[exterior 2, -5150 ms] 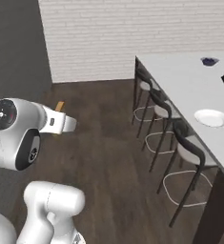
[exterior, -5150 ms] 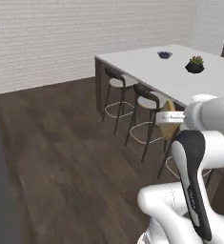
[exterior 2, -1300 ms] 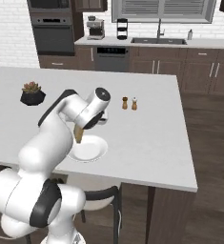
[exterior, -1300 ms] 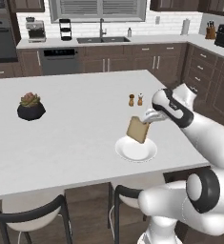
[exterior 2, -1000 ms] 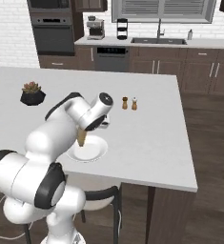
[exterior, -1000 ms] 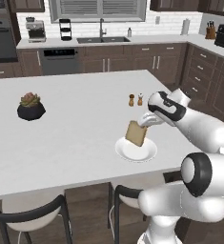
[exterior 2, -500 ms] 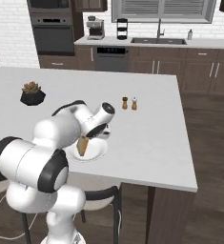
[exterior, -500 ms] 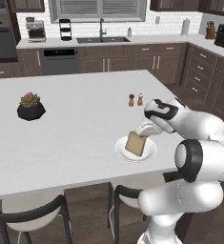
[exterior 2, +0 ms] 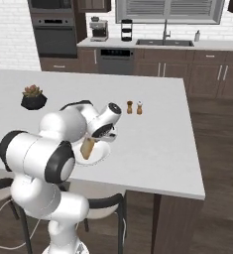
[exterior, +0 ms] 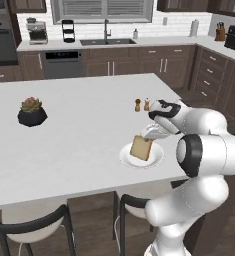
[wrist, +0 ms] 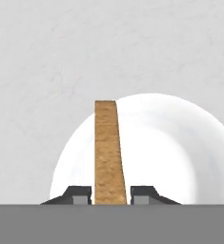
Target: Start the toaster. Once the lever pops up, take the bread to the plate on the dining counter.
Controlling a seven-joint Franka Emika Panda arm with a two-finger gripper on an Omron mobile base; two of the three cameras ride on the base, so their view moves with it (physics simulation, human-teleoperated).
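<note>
Hand view: grainy tan bread [wrist: 107, 152] edge-on above smooth round plate [wrist: 180, 143].

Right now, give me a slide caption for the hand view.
Gripper holds the bread edge-on over the white plate on the dining counter.

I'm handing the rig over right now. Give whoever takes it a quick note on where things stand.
Gripper: shut on the bread, holding the slice on edge over the plate.
Plate: on the dining counter, near its front edge, close to the salt and pepper shakers.
Done: bread carried to the plate.
Left: whether its lower edge touches the plate can't be told. Lower if needed, open the jaws, lay the slice flat, back the arm off.
</note>
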